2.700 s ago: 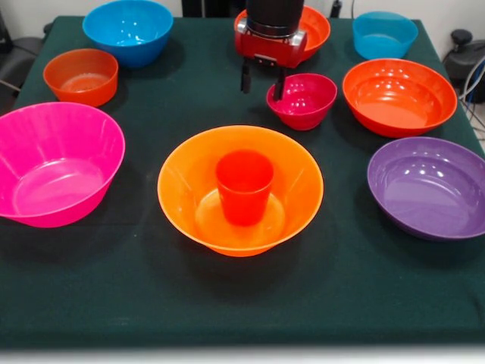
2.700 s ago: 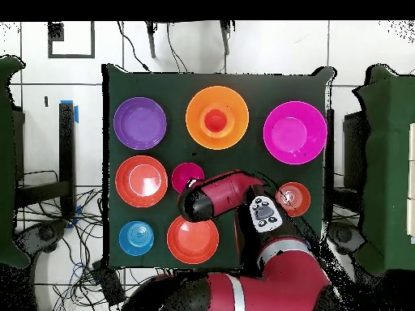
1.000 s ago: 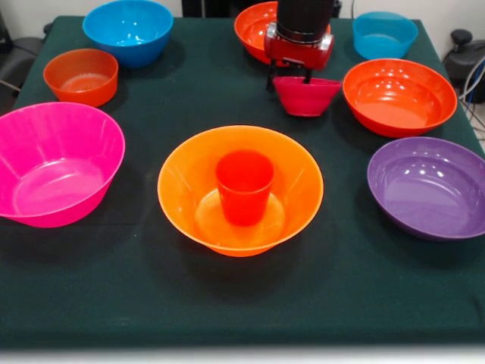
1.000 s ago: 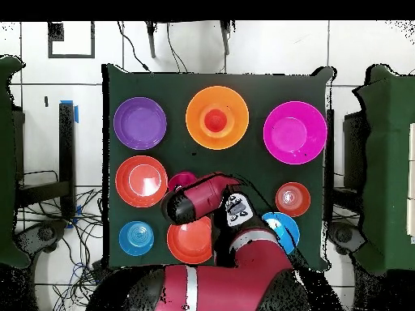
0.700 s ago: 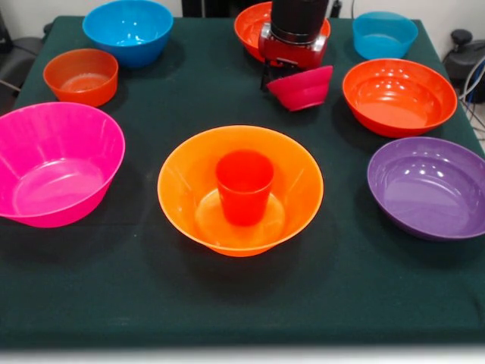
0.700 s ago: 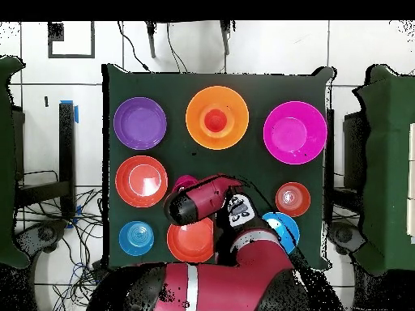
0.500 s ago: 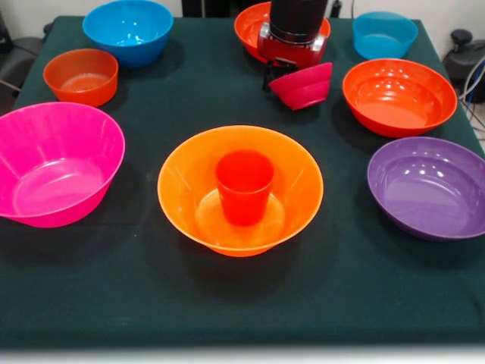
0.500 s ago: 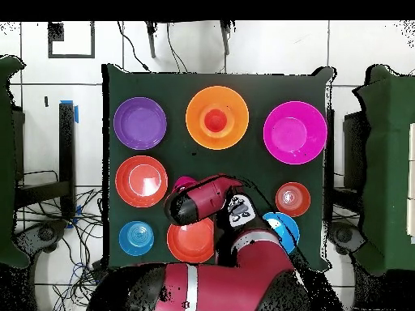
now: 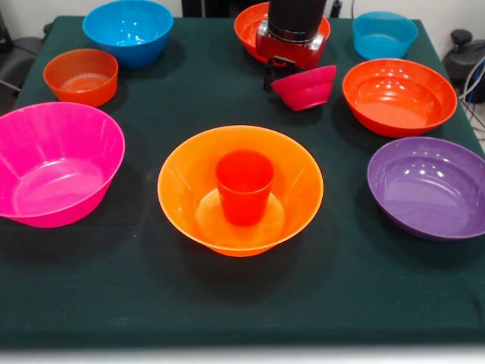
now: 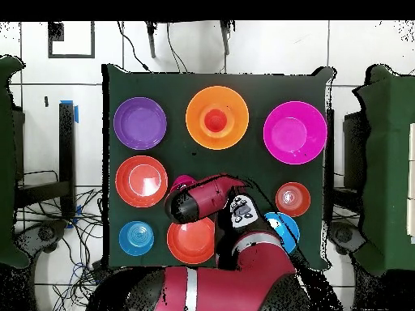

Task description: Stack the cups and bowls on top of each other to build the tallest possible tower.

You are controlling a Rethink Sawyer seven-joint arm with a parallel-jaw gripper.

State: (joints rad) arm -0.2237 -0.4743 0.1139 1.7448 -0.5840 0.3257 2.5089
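Observation:
The orange-red cup (image 9: 244, 186) stands upright inside the large yellow-orange bowl (image 9: 173, 199) at the table's middle; both also show in the overhead view, the cup (image 10: 215, 121) in the bowl (image 10: 198, 105). My gripper (image 9: 279, 76) is at the far side of the table, shut on the far left rim of the small magenta bowl (image 9: 306, 88). It holds that bowl tilted and a little above the cloth. In the overhead view the arm covers the gripper and only an edge of the magenta bowl (image 10: 180, 181) shows.
A large pink bowl (image 9: 53, 163) stands at the left, with a blue bowl (image 9: 127, 29) and a small orange bowl (image 9: 80, 74) behind it. An orange-red bowl (image 9: 398, 95), a purple bowl (image 9: 428, 186) and a small blue bowl (image 9: 384, 34) stand at the right. Another orange-red bowl (image 9: 248, 23) is behind the gripper.
My gripper moved from beside the magenta bowl onto its rim, shut on it, and lifted it; the bowl now hangs tilted off the cloth.

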